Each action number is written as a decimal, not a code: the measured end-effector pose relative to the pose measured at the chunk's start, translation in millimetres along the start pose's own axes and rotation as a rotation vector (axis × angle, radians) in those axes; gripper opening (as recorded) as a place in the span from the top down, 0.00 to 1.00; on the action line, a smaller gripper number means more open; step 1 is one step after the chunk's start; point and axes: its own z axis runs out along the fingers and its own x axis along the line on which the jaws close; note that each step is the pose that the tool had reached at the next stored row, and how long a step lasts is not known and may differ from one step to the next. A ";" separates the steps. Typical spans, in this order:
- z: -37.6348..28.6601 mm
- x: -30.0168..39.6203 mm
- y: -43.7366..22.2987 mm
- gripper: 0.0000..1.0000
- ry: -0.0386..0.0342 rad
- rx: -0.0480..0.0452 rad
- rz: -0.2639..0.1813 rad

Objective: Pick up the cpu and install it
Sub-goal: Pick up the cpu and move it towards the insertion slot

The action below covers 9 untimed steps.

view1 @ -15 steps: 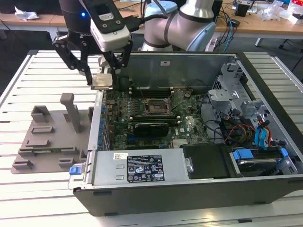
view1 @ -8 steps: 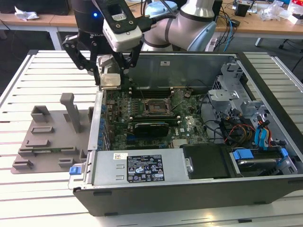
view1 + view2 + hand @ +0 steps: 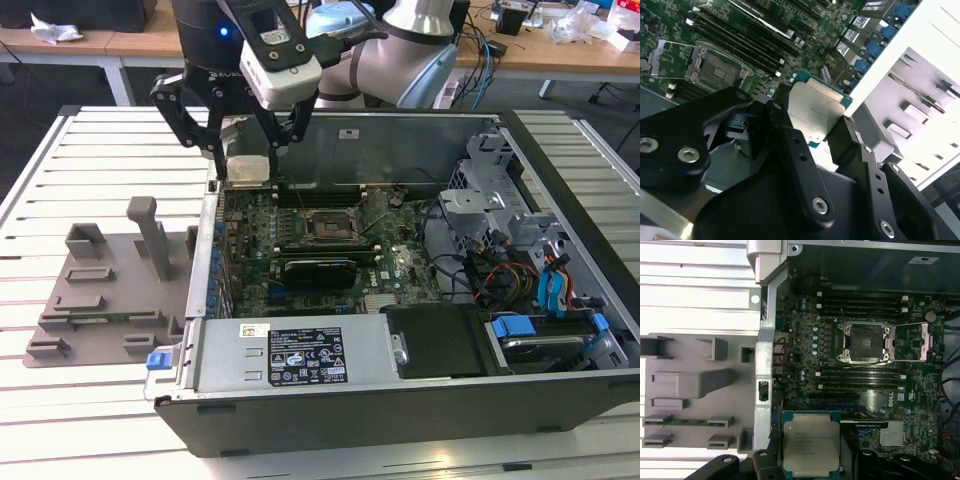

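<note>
The gripper (image 3: pixel 248 158) pinches the cpu (image 3: pixel 248 170) by two opposite edges and holds it flat above the open computer case (image 3: pixel 420 150), over the motherboard (image 3: pixel 805 355) edge nearest the grey tray (image 3: pixel 110 290). Inside the case, the cpu socket (image 3: pixel 863 341) lies uncovered with its retention frame swung open, well apart from the cpu. A thin green circuit board (image 3: pixel 687 421) lies in one slot of the tray.

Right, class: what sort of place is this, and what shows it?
Probably a robotics lab or workshop: an opened desktop computer case lies on a slatted table, the gripper holds the cpu over its motherboard, with cable-strewn desks behind.
</note>
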 end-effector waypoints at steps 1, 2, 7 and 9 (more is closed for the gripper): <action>0.0 -1.3 0.0 0.45 0.0000 0.0000 0.000; 0.1 -2.3 -0.1 0.45 -0.0001 0.0000 0.000; 0.3 -10.1 -0.3 0.45 0.0000 0.0000 0.000; 0.5 -14.2 -0.4 0.45 0.0000 0.0000 0.000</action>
